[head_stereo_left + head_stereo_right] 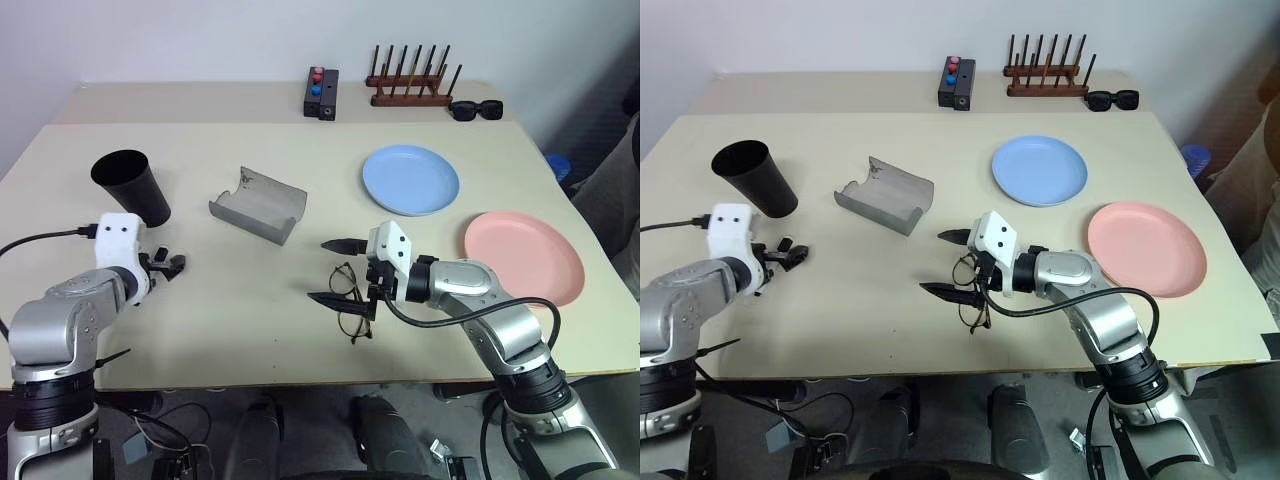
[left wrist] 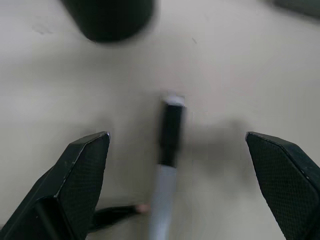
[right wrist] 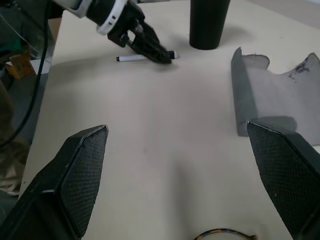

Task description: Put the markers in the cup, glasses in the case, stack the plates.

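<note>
Fingers of left gripper (image 2: 177, 187) spread wide above a marker (image 2: 167, 165): long axis toward the cup (image 2: 110, 17), black cap leading, tail cut off. Right gripper (image 1: 335, 272) open over the partly hidden glasses (image 1: 350, 300).

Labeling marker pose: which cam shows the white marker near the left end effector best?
The left wrist view: the white marker lies centred between the open fingers, black cap toward the cup. The right wrist view shows it partly hidden behind the left end effector. In the head views, that end effector covers it.
</note>
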You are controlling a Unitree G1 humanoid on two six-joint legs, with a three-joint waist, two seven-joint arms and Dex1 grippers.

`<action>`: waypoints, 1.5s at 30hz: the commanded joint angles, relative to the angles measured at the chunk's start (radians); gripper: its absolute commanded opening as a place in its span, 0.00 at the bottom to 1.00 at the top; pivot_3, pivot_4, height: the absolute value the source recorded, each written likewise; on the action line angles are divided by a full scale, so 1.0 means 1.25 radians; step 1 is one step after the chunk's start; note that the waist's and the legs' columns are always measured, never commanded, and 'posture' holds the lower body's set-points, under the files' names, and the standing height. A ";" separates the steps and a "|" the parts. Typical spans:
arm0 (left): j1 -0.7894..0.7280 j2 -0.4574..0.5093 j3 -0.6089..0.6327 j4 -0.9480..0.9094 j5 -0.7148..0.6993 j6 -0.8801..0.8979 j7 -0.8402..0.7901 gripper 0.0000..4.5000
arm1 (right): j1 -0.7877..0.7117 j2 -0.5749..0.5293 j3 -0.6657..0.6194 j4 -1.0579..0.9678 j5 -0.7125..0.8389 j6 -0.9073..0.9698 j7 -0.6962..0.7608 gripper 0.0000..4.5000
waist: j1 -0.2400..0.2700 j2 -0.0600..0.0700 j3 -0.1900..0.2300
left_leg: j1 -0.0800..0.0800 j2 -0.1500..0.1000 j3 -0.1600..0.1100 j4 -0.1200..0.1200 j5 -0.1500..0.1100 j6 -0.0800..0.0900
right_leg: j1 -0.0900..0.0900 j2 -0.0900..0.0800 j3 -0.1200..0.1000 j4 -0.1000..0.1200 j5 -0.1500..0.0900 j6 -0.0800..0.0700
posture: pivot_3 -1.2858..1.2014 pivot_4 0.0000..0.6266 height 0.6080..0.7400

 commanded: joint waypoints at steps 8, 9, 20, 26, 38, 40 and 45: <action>-0.052 0.020 0.017 -0.026 -0.031 0.207 -0.036 0.87 | 0.010 0.022 0.012 -0.009 -0.008 -0.045 -0.012 1.00 | 0.000 0.000 0.000 | 0.000 0.000 0.000 0.000 0.000 0.000 | 0.000 0.000 0.000 0.000 0.000 0.000 | 0.52 0.24 1.00; -0.052 0.020 0.020 -0.032 -0.029 0.219 -0.036 0.80 | 0.009 0.024 0.014 -0.006 -0.009 -0.049 -0.012 1.00 | 0.000 0.000 0.000 | 0.000 0.000 0.000 0.000 0.000 0.000 | 0.000 0.000 0.000 0.000 0.000 0.000 | 0.52 0.24 1.00; -0.057 0.020 0.018 -0.062 -0.004 0.182 -0.030 0.01 | -0.022 0.049 0.027 0.042 -0.024 -0.080 -0.001 1.00 | 0.001 0.000 0.000 | 0.000 0.000 0.000 0.000 0.000 0.000 | 0.000 0.000 0.000 0.000 0.000 0.000 | 0.52 0.24 1.00; -0.035 -0.033 0.097 -0.143 0.057 -0.178 0.015 0.01 | -0.030 0.051 0.025 0.050 -0.031 -0.092 -0.004 1.00 | 0.002 -0.001 0.000 | 0.000 0.000 0.000 0.000 0.000 0.000 | 0.000 -0.001 0.000 -0.001 0.000 0.000 | 0.52 0.24 1.00; -0.282 -0.030 0.063 0.124 0.259 -0.557 0.225 0.01 | -0.151 0.144 -0.003 0.140 -0.034 -0.135 -0.068 1.00 | 0.005 -0.001 0.000 | 0.000 0.000 0.000 0.000 0.001 -0.002 | 0.001 0.000 0.000 -0.001 0.002 0.003 | 0.52 0.24 1.00; -0.311 -0.039 0.049 0.189 0.287 -0.620 0.259 0.01 | -0.164 0.156 0.000 0.146 -0.035 -0.143 -0.072 1.00 | 0.005 -0.001 0.000 | 0.000 0.000 0.000 0.000 0.001 -0.002 | 0.001 0.000 0.000 -0.001 0.002 0.003 | 0.52 0.24 1.00; -0.342 -0.085 0.021 0.324 0.300 -0.750 0.282 0.01 | -0.174 0.193 0.008 0.134 -0.029 -0.142 -0.090 1.00 | 0.004 -0.001 0.000 | 0.000 0.000 0.000 -0.001 0.001 -0.002 | 0.000 0.000 0.000 0.000 0.003 0.005 | 0.52 0.24 1.00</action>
